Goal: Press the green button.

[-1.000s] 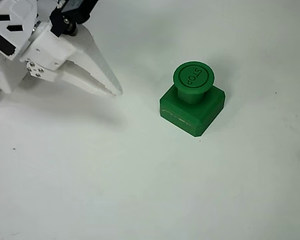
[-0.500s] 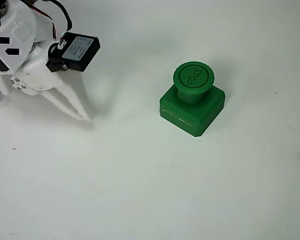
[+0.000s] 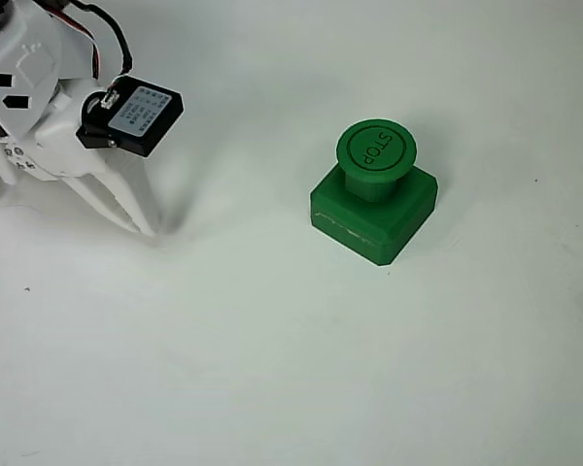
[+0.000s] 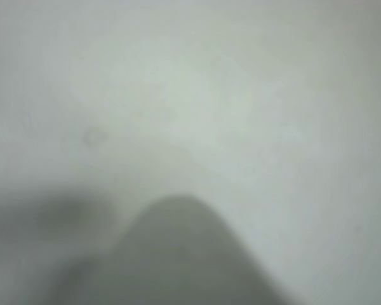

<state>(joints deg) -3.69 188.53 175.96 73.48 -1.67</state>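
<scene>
In the overhead view, the round green plastic STOP button [image 3: 375, 149] on its square base sits well right of the white gripper [image 3: 146, 225], whose fingers look pressed together, bare white surface [image 3: 272, 369] between.

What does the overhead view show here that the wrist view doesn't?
Overhead view: the green button, cap reading "STOP", standing alone on the white table, with the gripper well to its left, tips down near the surface beside a black servo. Wrist view: a blurred close-up with a dark finger at the bottom. Both share the table and part of the gripper.
</scene>
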